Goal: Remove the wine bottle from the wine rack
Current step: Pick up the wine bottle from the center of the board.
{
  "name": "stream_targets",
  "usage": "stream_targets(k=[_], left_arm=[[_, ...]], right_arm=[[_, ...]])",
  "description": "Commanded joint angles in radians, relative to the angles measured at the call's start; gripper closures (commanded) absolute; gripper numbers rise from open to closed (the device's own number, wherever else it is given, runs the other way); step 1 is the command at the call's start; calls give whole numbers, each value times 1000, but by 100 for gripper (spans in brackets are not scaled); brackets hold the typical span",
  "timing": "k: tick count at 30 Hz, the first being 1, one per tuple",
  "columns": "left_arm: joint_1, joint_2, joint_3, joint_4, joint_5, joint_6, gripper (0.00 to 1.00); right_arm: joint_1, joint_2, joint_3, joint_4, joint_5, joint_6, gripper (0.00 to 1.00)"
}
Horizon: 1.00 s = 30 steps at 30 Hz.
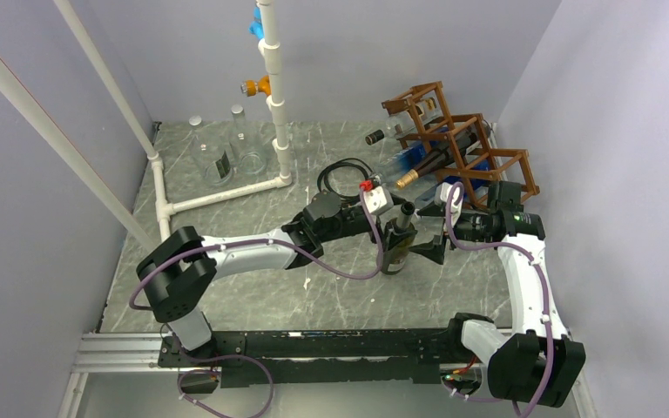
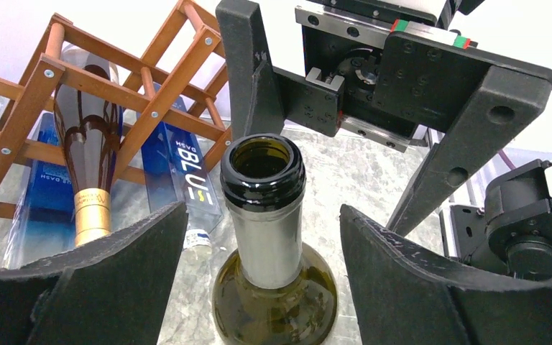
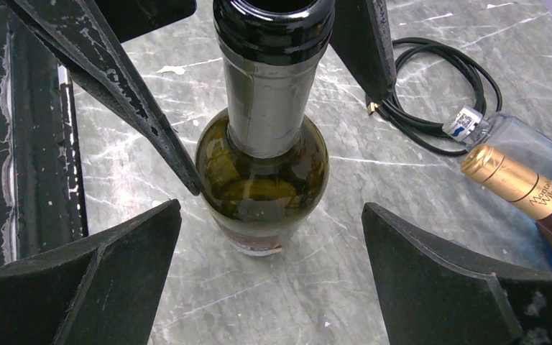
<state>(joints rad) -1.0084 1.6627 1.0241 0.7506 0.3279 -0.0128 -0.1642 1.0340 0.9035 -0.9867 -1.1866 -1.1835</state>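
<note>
A: Quick status, L to R. What do we have?

B: Far left, white pipe frame (image 1: 275, 87) and two glass jars (image 1: 213, 161), well apart from the work. Then our left gripper (image 2: 262, 215), spread wide, one finger each side of the neck, with a gap on both sides in its wrist view.

A: And the wine bottle (image 1: 397, 246)?

B: Mid-scene, upright on its base on the table (image 1: 244, 296), open mouth up. It's off the wine rack (image 1: 463, 139), near its front, and stands between our two grippers.

A: Right gripper (image 3: 269, 208)?

B: Also spread, pinching nothing. Its fingers flank the bottle's shoulder w/o touching, approx. opposite the left one. (One left fingertip sits just beside the shoulder in the right wrist view; contact or not, we can't tell.)

A: Why bracket it from both sides?

B: Our read is that an upright bottle tips easily, so open fingers either side guard it. Upright also means it can't roll.

A: Far right?

B: The rack, w/ a gold-foil bottle (image 2: 90, 144) and a blue-labelled bottle (image 2: 187, 169) lying in its cells, necks sticking out. The cells keep them from rolling.

A: Task-wise?

B: We judge it still under way. What's left is closing the left gripper on the bottle's neck.
</note>
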Motion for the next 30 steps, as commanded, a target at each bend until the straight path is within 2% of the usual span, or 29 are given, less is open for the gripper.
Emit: stream_targets(k=[1,9,18,22,23,25,27,30], left_arm=[[-12,24,51,69,-3,-29,19],[-15,46,67,69,2,-38,30],[-18,56,72,82,-6,-40,34],[-19,61,77,84,3,-42,42],[-19,62,77,85,7,-42,46],[-19,63,79,87,17,-42,60],[-19,63,79,94,23,-43,81],[-19,54,73,98,20,-42,100]], right_arm=[[-6,-14,-5,28,-16,4,0],[-6,-13,-6,34,-11,10,0],[-6,-12,-9,48,-2,22,0],[-6,-12,-9,49,0,24,0],[-6,-12,-9,49,1,24,0],[-5,-11,-9,51,1,25,0],[-6,-11,-10,51,1,25,0],[-6,-12,-10,51,3,25,0]])
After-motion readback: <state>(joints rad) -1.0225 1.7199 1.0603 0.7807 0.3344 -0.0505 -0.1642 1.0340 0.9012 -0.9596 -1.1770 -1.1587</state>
